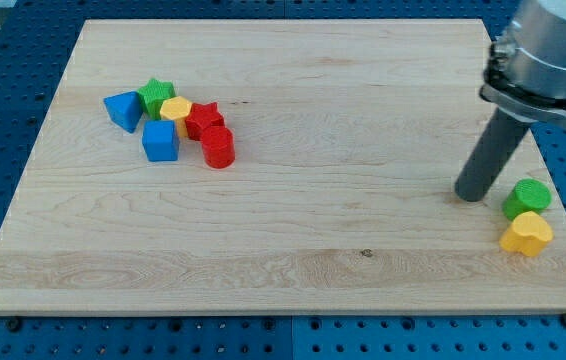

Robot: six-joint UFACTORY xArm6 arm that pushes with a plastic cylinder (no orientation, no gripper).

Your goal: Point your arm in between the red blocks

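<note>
2 red blocks, red star (202, 117) and red cylinder (218, 147), touching at board's upper left. My tip (471, 194) well apart at view's right, just beside green cylinder (527, 198). No jaws on my rod.

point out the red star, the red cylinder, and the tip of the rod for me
red star (202, 117), camera view, centre of its top face.
red cylinder (218, 148), camera view, middle of its body.
my tip (471, 193), camera view, the rod's very lower end, just left of the green cylinder (528, 195).
</note>
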